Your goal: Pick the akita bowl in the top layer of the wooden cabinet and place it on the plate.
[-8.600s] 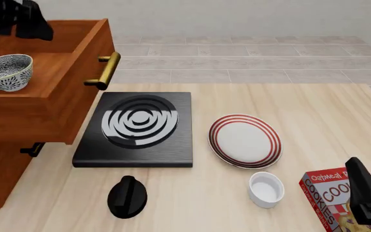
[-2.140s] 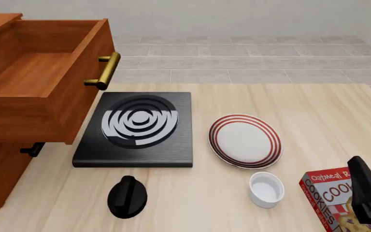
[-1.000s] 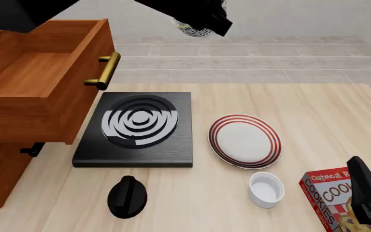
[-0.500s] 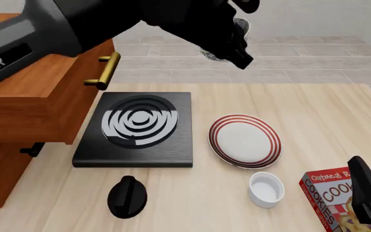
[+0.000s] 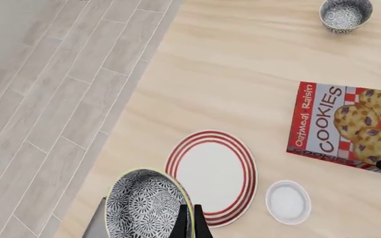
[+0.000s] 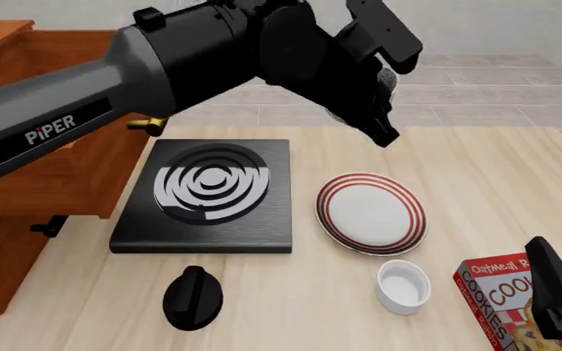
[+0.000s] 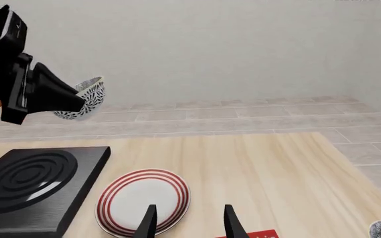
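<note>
Left wrist view shows my left gripper (image 5: 189, 220) clamped on the thin rim of the akita bowl (image 5: 144, 206), one finger inside, one outside. I judge it stiff, glazed, breakable and prone to swing from a rim pinch. It hangs beside the plate (image 5: 212, 176). My right gripper (image 7: 189, 223) waits spread, empty.

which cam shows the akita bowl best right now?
Left wrist view: the akita bowl fills the foreground, patterned inside visible, clamped by the left gripper. Right wrist view shows it small, side-on, half hidden. Front view: the arm hides nearly all of it.
</note>
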Controlling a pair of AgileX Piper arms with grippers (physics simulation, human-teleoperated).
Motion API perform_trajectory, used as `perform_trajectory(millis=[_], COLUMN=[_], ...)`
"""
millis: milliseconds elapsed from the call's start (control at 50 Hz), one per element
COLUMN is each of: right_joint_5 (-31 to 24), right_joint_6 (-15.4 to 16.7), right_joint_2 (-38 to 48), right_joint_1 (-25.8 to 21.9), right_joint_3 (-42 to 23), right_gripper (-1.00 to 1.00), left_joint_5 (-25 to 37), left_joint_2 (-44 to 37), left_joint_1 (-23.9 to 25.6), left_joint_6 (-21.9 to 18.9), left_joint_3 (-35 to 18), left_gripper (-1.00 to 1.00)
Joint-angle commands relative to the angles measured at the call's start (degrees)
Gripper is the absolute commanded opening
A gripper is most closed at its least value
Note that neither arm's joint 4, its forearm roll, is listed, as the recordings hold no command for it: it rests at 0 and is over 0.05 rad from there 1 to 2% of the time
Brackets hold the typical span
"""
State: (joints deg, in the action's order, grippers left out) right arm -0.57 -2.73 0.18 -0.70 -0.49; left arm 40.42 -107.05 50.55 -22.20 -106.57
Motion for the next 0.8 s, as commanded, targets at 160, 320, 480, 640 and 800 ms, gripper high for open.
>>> perform_trajectory(millis=[160,320,480,640,800], right_joint_5=[0.32,0.42,0.41,0.45,0.30], right_joint_6=[0.51,0.50,0.56,0.45,0.26], right_joint_2=[0.05,-0.01,-0.05,0.06,-0.01], right_joint_1=[-0.16,-0.04,-0.03,0.05,0.10], right_joint_3=[0.01,-0.01,-0.05,-0.08,-0.06], right_gripper=[1.00,1.00,1.00,1.00,1.00], left_joint_5=[-2.31,-3.07,-3.09,-2.91,-3.02], left_joint_2=[-3.12,-3.65,-5.72,-7.91,-9.81], left_joint_1=[2.93,4.63,5.39,6.11,5.53], left_joint_6=[-0.78,-0.54,-0.65,-0.19,-0.46], left_joint_3=[0.54,1.90,1.05,0.11,-0.83], left_gripper=[-1.00,-1.00,-1.00,-1.00,-1.00])
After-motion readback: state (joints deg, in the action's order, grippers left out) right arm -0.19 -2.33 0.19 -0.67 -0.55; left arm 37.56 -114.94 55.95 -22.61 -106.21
